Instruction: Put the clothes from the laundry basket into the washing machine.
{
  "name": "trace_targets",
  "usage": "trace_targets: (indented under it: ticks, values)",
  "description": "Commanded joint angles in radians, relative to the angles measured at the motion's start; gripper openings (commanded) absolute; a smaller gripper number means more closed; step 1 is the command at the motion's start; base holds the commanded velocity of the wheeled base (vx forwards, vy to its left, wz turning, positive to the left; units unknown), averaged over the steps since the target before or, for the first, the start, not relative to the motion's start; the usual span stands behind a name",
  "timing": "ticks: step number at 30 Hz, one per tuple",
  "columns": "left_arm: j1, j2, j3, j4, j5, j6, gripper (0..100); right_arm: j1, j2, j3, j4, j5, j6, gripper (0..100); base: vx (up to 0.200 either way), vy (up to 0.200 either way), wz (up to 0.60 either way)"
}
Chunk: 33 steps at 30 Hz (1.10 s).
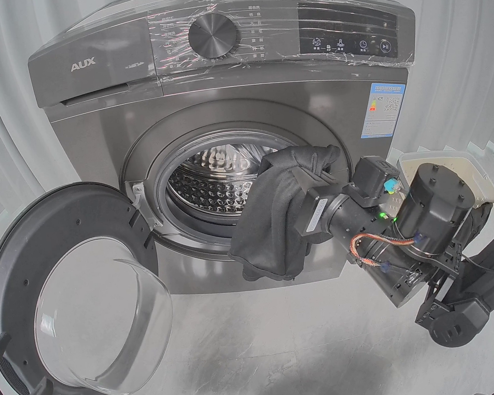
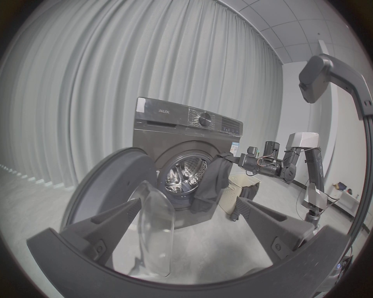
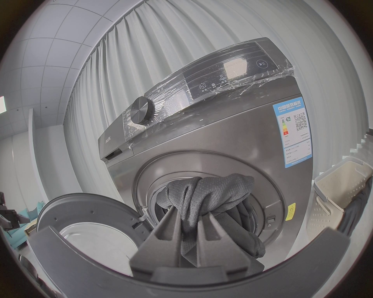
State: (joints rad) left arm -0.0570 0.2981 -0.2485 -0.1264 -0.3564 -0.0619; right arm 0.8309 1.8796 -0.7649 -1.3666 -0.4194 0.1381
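**Friend:** What did your right gripper have?

**Me:** My right gripper was squeezed tight on a dark grey garment. My two fingers pinched a bunched-up fold of it.

**Friend:** Where was the garment?

**Me:** It was at the right side of the round opening of the washing machine. The top bunch sat up by the opening's rim. The rest hung down over the front of the machine, below the opening. I could not tell how much of it was inside.

**Friend:** Was the machine open?

**Me:** Yes. The door was swung wide to the left, and its clear bowl-shaped window bulged toward the near side. The shiny drum showed to the left of the garment.

**Friend:** And your other gripper?

**Me:** My left gripper was low and near, on the left, close to the door's bottom edge. Its fingers were wide apart with nothing between them.

**Friend:** Where was the basket?

**Me:** The laundry basket stood on the floor just to the right of the machine. Another dark cloth hung over its edge.
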Motion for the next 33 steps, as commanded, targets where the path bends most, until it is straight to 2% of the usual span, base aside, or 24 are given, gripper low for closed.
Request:
trace_targets:
  ticks: [1, 3, 4, 6, 7, 15, 17, 19, 27, 32, 33]
  values:
    - [-0.072, 0.455, -0.011, -0.248, -0.111, 0.010, 100, 0.007, 0.049, -0.085, -0.003, 0.007, 0.000, 0, 0.000, 0.000, 0.00]
    - [-0.121, 0.529, -0.009, -0.322, -0.111, 0.019, 100, 0.011, 0.050, -0.085, -0.006, 0.011, 0.003, 0, 0.000, 0.000, 0.00]
    - [-0.185, 0.599, -0.011, -0.384, -0.107, 0.016, 100, 0.016, 0.052, -0.082, -0.012, 0.013, 0.005, 0, 0.000, 0.000, 0.00]
    - [-0.256, 0.702, -0.015, -0.460, -0.096, 0.007, 100, 0.022, 0.056, -0.079, -0.029, 0.013, 0.005, 0, 0.000, 0.000, 0.00]
    - [-0.268, 0.748, -0.021, -0.489, -0.090, 0.007, 100, 0.025, 0.061, -0.077, -0.035, 0.013, 0.005, 0, 0.000, 0.000, 0.00]
    - [-0.340, 1.070, -0.114, -0.682, -0.006, 0.002, 100, 0.031, 0.069, -0.062, -0.048, 0.034, 0.020, 0, 0.000, 0.000, 0.00]
    - [-0.342, 1.078, -0.117, -0.685, -0.004, 0.002, 100, 0.033, 0.069, -0.062, -0.048, 0.034, 0.021, 0, 0.000, 0.000, 0.00]
    - [-0.368, 1.171, -0.153, -0.722, 0.011, 0.002, 100, 0.031, 0.066, -0.057, -0.049, 0.036, 0.029, 0, 0.000, 0.000, 0.00]
    - [-0.434, 1.287, -0.179, -0.743, 0.011, -0.001, 100, 0.030, 0.062, -0.056, -0.048, 0.036, 0.035, 0, 0.000, 0.000, 0.00]
    - [-0.443, 1.345, -0.183, -0.762, 0.037, 0.001, 100, 0.031, 0.064, -0.056, -0.049, 0.036, 0.035, 0, 0.000, 0.000, 0.00]
    - [-0.451, 1.392, -0.179, -0.808, 0.039, -0.001, 100, 0.031, 0.064, -0.056, -0.049, 0.036, 0.035, 0, 0.000, 0.000, 0.00]
